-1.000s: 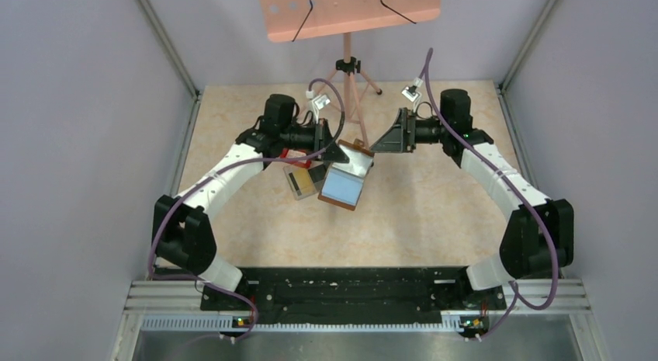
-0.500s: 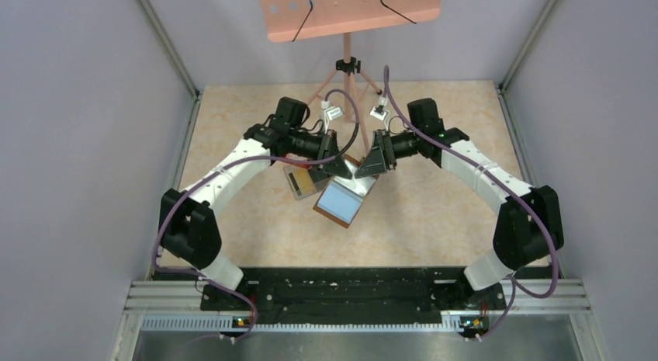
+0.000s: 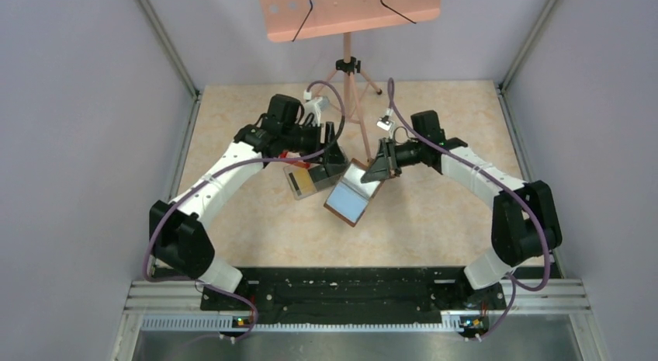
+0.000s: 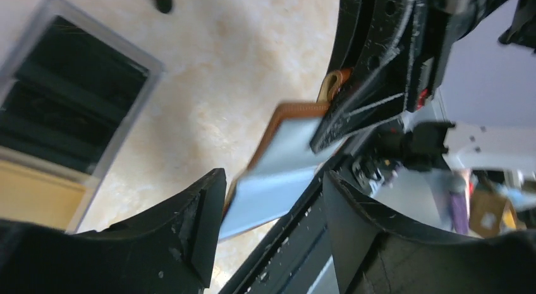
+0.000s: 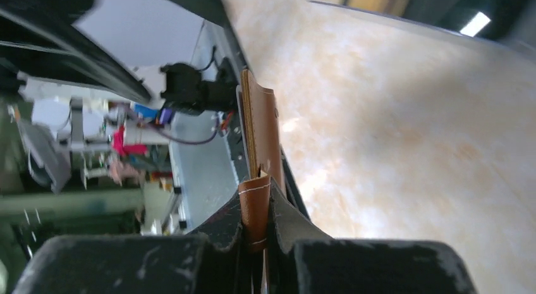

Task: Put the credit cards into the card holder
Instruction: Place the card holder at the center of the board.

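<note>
The right gripper [image 5: 256,208] is pinching shut on the edge of the small brown leather folding card holder [image 3: 351,198]. The holder is hanging open and tilted over the beige marbled table [image 3: 434,213], just right of the clear plastic rectangular box [image 3: 304,180]. The left gripper [image 4: 272,193] is standing with its jaws apart, the holder showing between them. A tan-yellow credit card [image 4: 35,193] and a black credit card [image 4: 60,110] are lying in the box. The holder's pale blue inner face may be a card; blur is hiding that.

Beige marbled table [image 3: 434,221] with a clear plastic box [image 3: 304,181], a red tray [image 3: 290,153] and a tripod stand [image 3: 348,66]
</note>
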Available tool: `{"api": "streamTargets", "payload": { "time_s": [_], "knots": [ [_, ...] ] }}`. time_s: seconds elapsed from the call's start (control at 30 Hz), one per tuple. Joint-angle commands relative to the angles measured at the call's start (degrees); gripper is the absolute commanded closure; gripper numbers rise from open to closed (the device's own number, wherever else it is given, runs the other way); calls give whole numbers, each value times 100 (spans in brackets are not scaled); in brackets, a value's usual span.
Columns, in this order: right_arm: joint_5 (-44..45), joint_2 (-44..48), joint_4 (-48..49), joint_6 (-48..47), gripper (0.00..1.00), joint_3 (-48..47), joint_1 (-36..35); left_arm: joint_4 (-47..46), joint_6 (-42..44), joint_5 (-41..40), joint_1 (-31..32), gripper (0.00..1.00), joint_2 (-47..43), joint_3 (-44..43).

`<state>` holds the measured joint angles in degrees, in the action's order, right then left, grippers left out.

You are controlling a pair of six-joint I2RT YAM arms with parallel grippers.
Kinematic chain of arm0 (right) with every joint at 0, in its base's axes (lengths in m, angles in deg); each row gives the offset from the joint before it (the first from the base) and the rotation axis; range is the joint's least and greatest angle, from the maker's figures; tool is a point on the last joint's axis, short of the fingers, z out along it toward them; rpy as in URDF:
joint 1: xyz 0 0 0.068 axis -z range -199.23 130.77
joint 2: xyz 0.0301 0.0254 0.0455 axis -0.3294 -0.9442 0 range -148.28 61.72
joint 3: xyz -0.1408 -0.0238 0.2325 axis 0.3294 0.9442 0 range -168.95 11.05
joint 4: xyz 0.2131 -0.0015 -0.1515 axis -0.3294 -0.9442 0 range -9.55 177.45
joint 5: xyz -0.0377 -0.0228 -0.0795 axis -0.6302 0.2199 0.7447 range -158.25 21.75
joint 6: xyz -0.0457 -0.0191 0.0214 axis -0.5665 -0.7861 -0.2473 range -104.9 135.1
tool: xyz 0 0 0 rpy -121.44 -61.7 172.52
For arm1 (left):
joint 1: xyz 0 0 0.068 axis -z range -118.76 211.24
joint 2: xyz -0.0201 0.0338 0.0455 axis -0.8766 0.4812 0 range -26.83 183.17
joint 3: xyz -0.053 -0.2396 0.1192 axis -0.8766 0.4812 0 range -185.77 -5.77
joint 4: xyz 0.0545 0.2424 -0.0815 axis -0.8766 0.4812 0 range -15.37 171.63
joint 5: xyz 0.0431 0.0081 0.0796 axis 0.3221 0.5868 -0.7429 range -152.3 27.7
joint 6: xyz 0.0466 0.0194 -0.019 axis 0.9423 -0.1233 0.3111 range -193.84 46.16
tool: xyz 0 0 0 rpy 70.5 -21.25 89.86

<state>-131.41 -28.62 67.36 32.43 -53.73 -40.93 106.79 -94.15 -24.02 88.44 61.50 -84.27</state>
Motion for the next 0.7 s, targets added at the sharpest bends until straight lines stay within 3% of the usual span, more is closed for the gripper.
{"api": "streamTargets", "payload": {
  "time_s": [0.0, 0.13, 0.4, 0.53, 0.67],
  "knots": [
    [755, 471, 1369, 1373, 100, 940, 771, -393, -629, -1580, -12, 36, -620, 240],
    [1446, 829, 2049, 1951, 100, 1846, 1422, -723, -1232, -1838, -4, 36, -778, 580],
    [2552, 1028, 3450, 2896, 100, 3468, 1909, -956, -1708, -1718, -11, 37, -532, 711],
    [2774, 1111, 3337, 2892, 100, 3690, 2008, -994, -1892, -1656, -11, 37, -354, 739],
    [3200, 1361, 2614, 2761, 100, 3713, 2013, -921, -2022, -1768, -21, 37, -220, 721]
  ]
}}
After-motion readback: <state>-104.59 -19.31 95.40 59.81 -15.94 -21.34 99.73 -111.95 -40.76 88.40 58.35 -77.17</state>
